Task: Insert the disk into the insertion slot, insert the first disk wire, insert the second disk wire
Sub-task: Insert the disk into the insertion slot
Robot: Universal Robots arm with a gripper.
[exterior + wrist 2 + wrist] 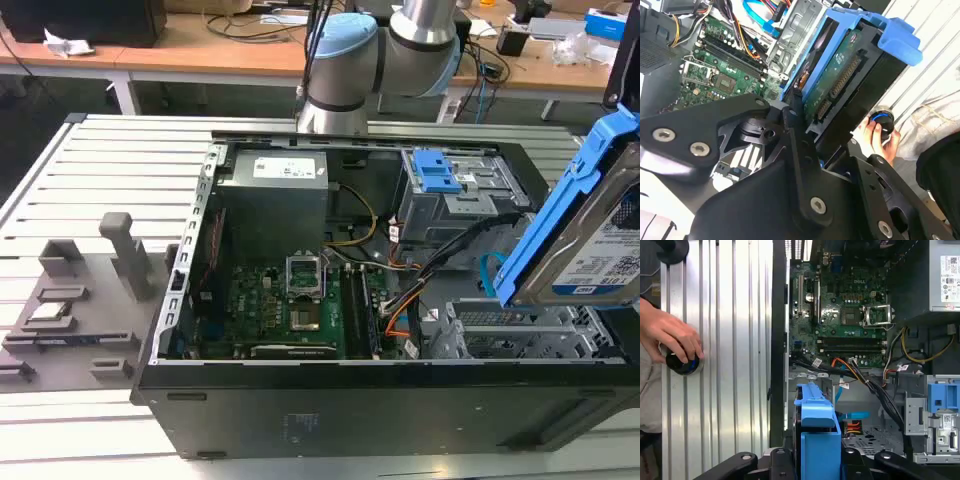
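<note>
Aloft, tool (pixel 826 141) closed firmly on the disk (pixel 590 230), near the insertion slot (pixel 520 340).

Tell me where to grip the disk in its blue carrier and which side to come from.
Clamp the disk across its thin dimension, one finger on each broad face, coming from the trailing end. The gripper holds it about this way, which seems sound: the slab is thin, and the leading end of the blue carrier stays free for the insertion slot.

Tool (pixel 826 131) clamps blue-framed disk (pixel 840 75), tilted, beside motherboard (pixel 715 75); person's hand (pixel 879 141) rests on round knob (pixel 882 119).
</note>
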